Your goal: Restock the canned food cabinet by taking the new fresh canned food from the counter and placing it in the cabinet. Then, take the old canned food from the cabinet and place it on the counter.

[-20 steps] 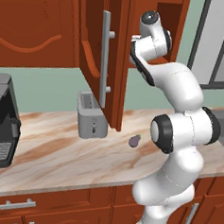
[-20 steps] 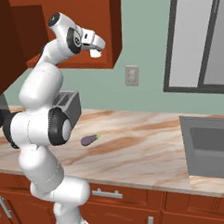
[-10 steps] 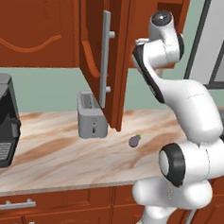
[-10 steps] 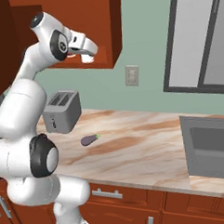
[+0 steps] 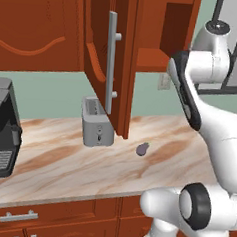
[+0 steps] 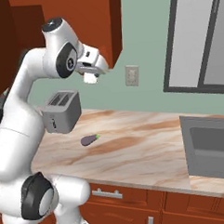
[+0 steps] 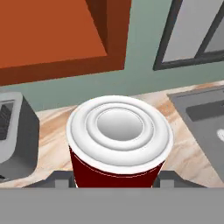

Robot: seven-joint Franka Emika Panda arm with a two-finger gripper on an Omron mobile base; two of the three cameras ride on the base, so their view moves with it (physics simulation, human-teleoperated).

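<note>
- My claw (image 6: pixel 90 77) is clamped on a small can with a dark red upper part, a white lower part and a pale ringed lid (image 7: pixel 119 139); in the hand view it sits right between my finger tips, its lid facing the camera.
- In the right base view I see that can's white part hanging under my hand, held in the air well above the long beige and brown marbled stone counter (image 6: pixel 139 149), just below the bottom edge of the reddish-brown wooden wall cabinet (image 6: pixel 81 22).
- That cabinet's door (image 5: pixel 107 59) stands open, its long vertical grey bar handle (image 5: pixel 110 65) facing the left base camera.
- A grey two-slot toaster (image 5: pixel 97 122) stands on the counter under the open door, near the back wall.
- A small dark purple eggplant (image 5: pixel 143 149) lies on the stone just in front and to the right of the toaster, apart from it.
- A black boxy coffee machine (image 5: pixel 2 127) sits at the far left end of the counter.
- A grey steel sink basin (image 6: pixel 211 146) is set into the counter at the right, below a dark-framed window (image 6: pixel 198 39).
- A pale wall socket (image 6: pixel 131 75) sits on the green wall between cabinet and window.
</note>
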